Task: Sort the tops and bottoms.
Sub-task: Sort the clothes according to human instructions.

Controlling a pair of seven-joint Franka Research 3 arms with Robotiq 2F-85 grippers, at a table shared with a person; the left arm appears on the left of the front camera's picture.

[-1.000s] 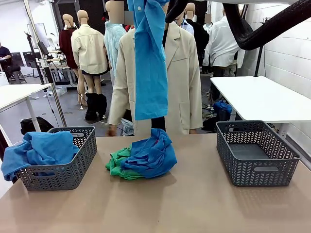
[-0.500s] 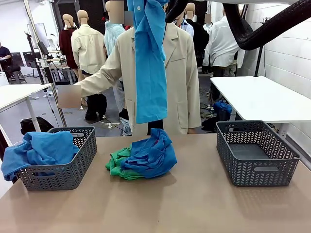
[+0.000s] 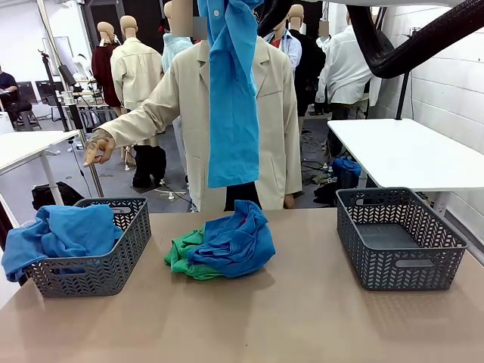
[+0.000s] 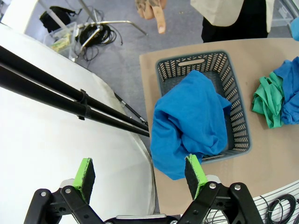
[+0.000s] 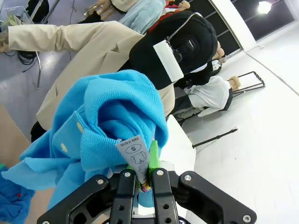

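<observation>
Green pads, right end effector [image 5: 145,163]: clamped tight on the collar of the sky blue shirt [image 5: 107,126], with its white size label pinched in too. You are holding the shirt high over the middle of the worktop [image 3: 302,318].
Green pads, left end effector [image 4: 140,173]: spread wide with nothing between them, hanging above the left basket [image 3: 132,242].
Left basket: grey plastic with a herringbone mesh. A royal blue top [image 3: 64,234] is heaped in it and spills over the outer rim.
Middle pile: crumpled royal blue cloth [image 3: 238,242] lies over the green bottoms [image 3: 181,257]. Both are soft and tangled together.
Right basket [image 3: 393,257]: same grey mesh, with bare floor showing inside.
Shirt: fine knit with small buttons, hanging long and limp.
Risk, grip: you hold only a collar fold, so a quick swing could let the knit slip out.
Risk, drag: if you carry it low, the hem may catch the pile and pull the green cloth along.
Risk, crowding: your left arm sits over the left basket, and the person's hand [image 3: 97,147] points near it from the far side.
</observation>
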